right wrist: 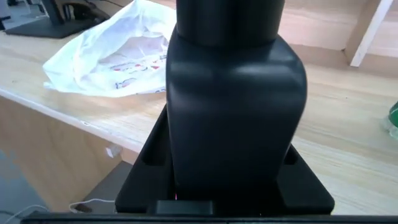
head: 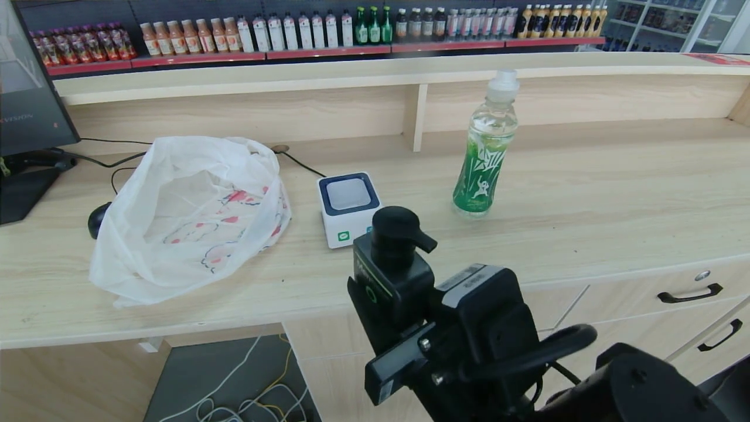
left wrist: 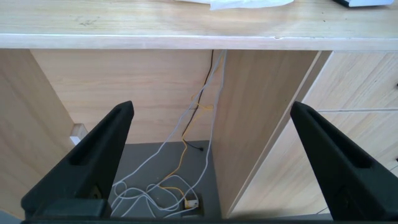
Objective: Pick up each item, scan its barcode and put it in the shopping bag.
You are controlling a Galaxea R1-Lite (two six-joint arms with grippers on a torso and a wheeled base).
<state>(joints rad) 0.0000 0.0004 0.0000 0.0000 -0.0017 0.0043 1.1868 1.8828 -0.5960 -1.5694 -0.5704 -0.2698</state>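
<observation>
My right gripper (head: 389, 293) is shut on a black pump bottle (head: 392, 258), held upright in front of the counter's front edge, just before the white barcode scanner (head: 347, 206). In the right wrist view the black pump bottle (right wrist: 233, 106) stands between the fingers. The white shopping bag (head: 190, 211) lies open on the counter to the scanner's left; the shopping bag (right wrist: 118, 56) also appears behind the bottle. A clear bottle with a green label (head: 486, 149) stands to the scanner's right. My left gripper (left wrist: 211, 162) hangs open below the counter's edge, nothing between its fingers.
A monitor (head: 29, 111) and a black mouse (head: 98, 220) sit at the counter's left end. A raised wooden shelf (head: 410, 76) runs along the back. Drawers with black handles (head: 688, 295) are under the counter at right. Cables (left wrist: 180, 180) lie on the floor beneath.
</observation>
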